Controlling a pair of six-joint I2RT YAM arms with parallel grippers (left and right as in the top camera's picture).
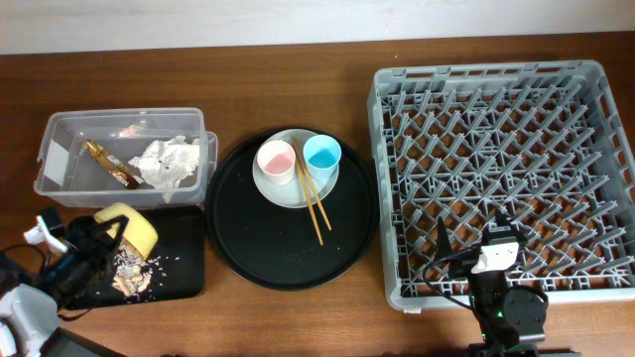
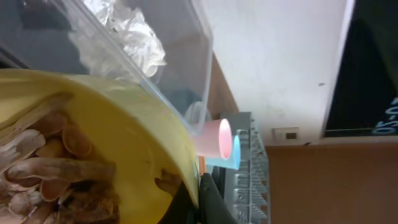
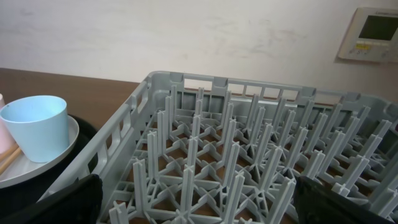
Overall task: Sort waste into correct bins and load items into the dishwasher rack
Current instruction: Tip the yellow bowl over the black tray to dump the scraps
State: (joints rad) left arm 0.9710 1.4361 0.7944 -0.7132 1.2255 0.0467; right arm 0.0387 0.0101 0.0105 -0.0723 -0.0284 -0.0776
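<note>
My left gripper [image 1: 111,236] is shut on the rim of the yellow bowl [image 1: 132,227], tilted over the shallow black tray [image 1: 184,273], where brown scraps and rice [image 1: 131,273] lie. In the left wrist view the bowl [image 2: 124,137] still holds scraps [image 2: 56,174]. The clear tub [image 1: 60,134] holds the white napkin [image 1: 167,161] and gold wrapper [image 1: 111,165]. The pink cup [image 1: 276,161], blue cup [image 1: 322,155] and chopsticks [image 1: 312,193] rest on the pale plate [image 1: 288,190]. My right gripper [image 3: 196,199] is open over the grey rack [image 1: 501,178].
The plate sits on a large round black tray [image 1: 248,238] in the middle of the wooden table. The rack's pegs [image 3: 230,162] rise just below my right fingers. The blue cup [image 3: 37,127] shows left of the rack's wall.
</note>
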